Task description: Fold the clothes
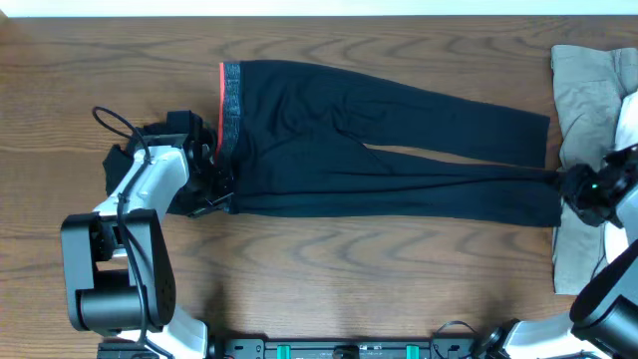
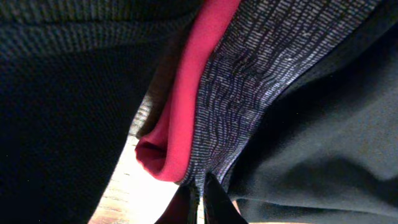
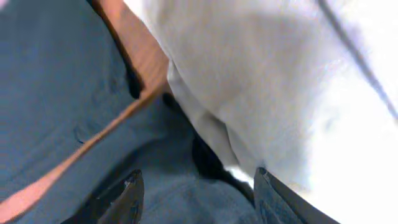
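Black pants point(image 1: 379, 140) lie flat across the table, waistband to the left, legs reaching right. The grey waistband point(image 1: 231, 105) has a red-orange edge. My left gripper point(image 1: 213, 189) sits at the near waistband corner and is shut on the waistband, as the left wrist view point(image 2: 202, 190) shows, with the grey band point(image 2: 249, 81) and red edge point(image 2: 186, 93) running up from the fingers. My right gripper point(image 1: 570, 185) is at the near leg's hem. In the right wrist view it is open point(image 3: 199, 193) with dark fabric point(image 3: 180, 186) between the fingers.
A khaki garment point(image 1: 588, 90) and a white piece point(image 1: 628, 115) lie at the right edge, under and beside my right arm; pale fabric point(image 3: 280, 81) fills the right half of the right wrist view. Bare wooden table point(image 1: 349, 269) lies in front of the pants.
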Motion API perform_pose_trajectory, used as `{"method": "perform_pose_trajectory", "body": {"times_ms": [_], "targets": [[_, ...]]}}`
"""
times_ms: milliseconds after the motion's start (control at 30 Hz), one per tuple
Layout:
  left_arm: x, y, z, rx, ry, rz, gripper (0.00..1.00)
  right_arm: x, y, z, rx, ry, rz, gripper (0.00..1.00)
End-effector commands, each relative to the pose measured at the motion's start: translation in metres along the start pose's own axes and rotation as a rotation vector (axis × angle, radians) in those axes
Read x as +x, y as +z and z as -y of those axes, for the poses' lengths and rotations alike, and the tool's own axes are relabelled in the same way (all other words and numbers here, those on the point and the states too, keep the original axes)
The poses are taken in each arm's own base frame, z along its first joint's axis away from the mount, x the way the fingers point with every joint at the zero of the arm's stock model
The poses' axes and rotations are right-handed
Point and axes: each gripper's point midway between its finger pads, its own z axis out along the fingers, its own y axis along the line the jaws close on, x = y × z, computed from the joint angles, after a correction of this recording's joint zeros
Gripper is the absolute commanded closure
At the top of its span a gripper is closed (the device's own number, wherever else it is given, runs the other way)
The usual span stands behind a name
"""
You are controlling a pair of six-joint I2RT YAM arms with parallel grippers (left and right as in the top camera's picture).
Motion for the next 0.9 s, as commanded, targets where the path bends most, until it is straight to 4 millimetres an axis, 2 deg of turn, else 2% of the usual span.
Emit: {"method": "perform_pose_trajectory", "body": {"times_ms": [0, 200, 367, 567, 867], "targets": [[0.004, 0.006, -0.002, -0.005, 0.004, -0.019, 0.94, -0.003, -0.003, -0.007, -0.046, -0.026, -0.005, 0.46], [0.001, 0.006, -0.001, -0.001, 0.006, -0.009, 0.94, 0.004, -0.001, -0.01, -0.048, -0.034, -0.027, 0.49], [0.001, 0.006, -0.001, -0.001, 0.006, -0.009, 0.94, 0.005, 0.003, 0.002, 0.012, -0.035, -0.012, 0.51], [0.001, 0.006, 0.0, 0.0, 0.006, -0.007, 0.93, 0.001, 0.004, -0.008, -0.033, -0.045, 0.004, 0.52], [0.001, 0.006, 0.0, 0.0, 0.006, -0.007, 0.94, 0.017, 0.024, -0.007, -0.024, -0.047, -0.067, 0.55]]}}
